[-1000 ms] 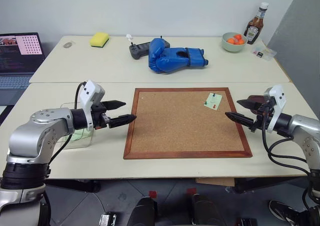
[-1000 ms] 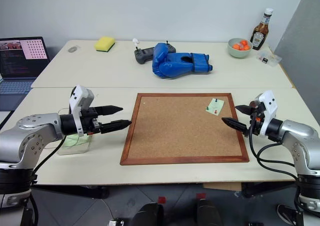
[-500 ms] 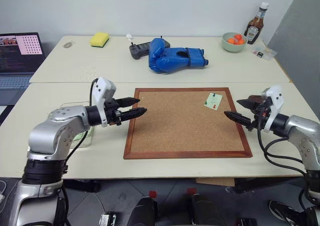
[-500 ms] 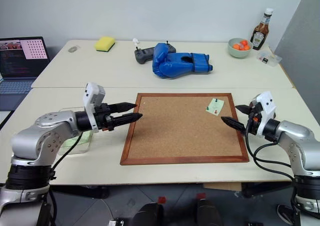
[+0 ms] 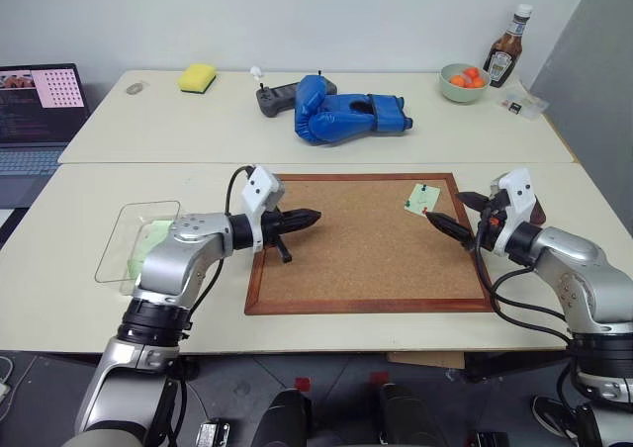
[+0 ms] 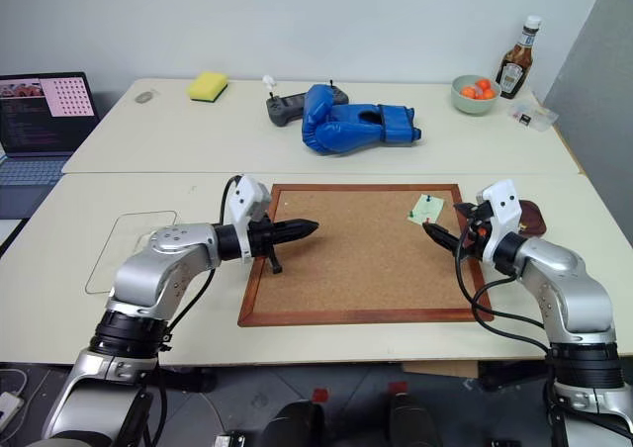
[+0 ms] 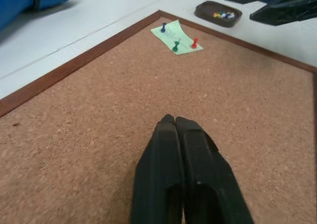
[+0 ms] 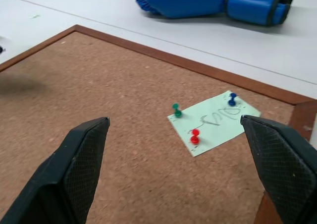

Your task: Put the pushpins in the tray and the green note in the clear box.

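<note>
Lying in the middle of the near table (image 5: 554, 185): a corkboard (image 5: 366, 254). Sitting on its far right corner: a note (image 5: 421, 199), with pushpins (image 8: 195, 136) sticking in it. Resting just right of the board: a tray (image 7: 218, 13) holding more pins. Lying well left of the board: a box (image 5: 127, 231).

Hanging over the board's left part: the left gripper (image 5: 312, 216). Hanging just right of the note: the right gripper (image 5: 443, 207).

Sitting on the far table, going left to right: a sponge (image 5: 197, 77), a controller (image 5: 275, 98), a boxing glove (image 5: 346, 116), a bowl (image 5: 461, 83), a bottle (image 5: 504, 51).

Silver arms, white wrist housings, black cables, black tapered fingers (image 8: 84, 169).
</note>
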